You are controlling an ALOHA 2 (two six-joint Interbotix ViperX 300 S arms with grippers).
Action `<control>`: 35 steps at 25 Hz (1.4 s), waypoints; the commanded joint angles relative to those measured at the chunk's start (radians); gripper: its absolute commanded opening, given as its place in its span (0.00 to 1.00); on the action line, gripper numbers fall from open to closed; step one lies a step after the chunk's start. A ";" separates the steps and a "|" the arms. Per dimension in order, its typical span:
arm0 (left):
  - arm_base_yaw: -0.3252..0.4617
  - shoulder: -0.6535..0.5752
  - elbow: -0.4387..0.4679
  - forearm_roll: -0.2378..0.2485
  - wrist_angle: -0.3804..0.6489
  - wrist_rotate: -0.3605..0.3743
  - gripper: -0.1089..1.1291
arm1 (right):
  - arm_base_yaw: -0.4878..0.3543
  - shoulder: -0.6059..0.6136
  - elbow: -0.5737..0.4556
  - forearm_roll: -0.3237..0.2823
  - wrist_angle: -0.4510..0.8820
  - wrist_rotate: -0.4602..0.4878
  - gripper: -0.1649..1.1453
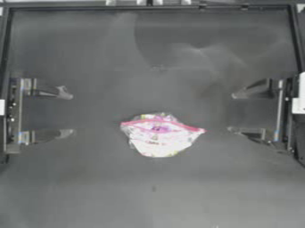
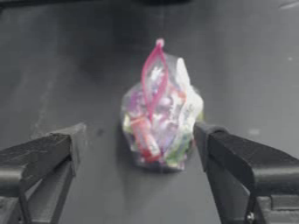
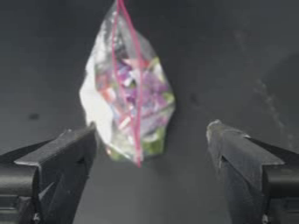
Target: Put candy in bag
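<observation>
A clear plastic zip bag [image 1: 159, 135] with a pink-red strip along its mouth lies near the middle of the dark bench [image 1: 149, 53], a little toward the near edge in the top view. Colourful wrapped sweets show through the plastic, and the pink strip runs across the bag's upper part, its two sides bowed slightly apart. No loose red-orange sweet can be made out on the bench; a reddish oblong piece is visible inside the bag in the left wrist view, but whether it is the candy of the task cannot be told.

The left gripper [image 1: 59, 111] sits drawn back at the left side of the bench, well apart from the bag. Its fingers [image 2: 43, 153] are spread wide and hold nothing, with the bag [image 2: 161, 118] seen between them farther off.

The right gripper [image 1: 250, 111] is likewise drawn back at the right side, also well clear of the bag. Its fingers [image 3: 64, 155] stand wide apart and empty, the bag [image 3: 128, 92] lying beyond them on the bench.
</observation>
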 commanded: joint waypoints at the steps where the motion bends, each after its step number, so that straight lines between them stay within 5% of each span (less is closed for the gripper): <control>1: 0.008 -0.018 -0.008 -0.002 -0.014 -0.002 0.91 | 0.000 -0.011 -0.002 -0.006 -0.006 0.002 0.90; 35: 0.018 -0.123 0.034 -0.002 -0.035 -0.002 0.91 | 0.002 -0.186 0.087 -0.008 -0.031 0.002 0.90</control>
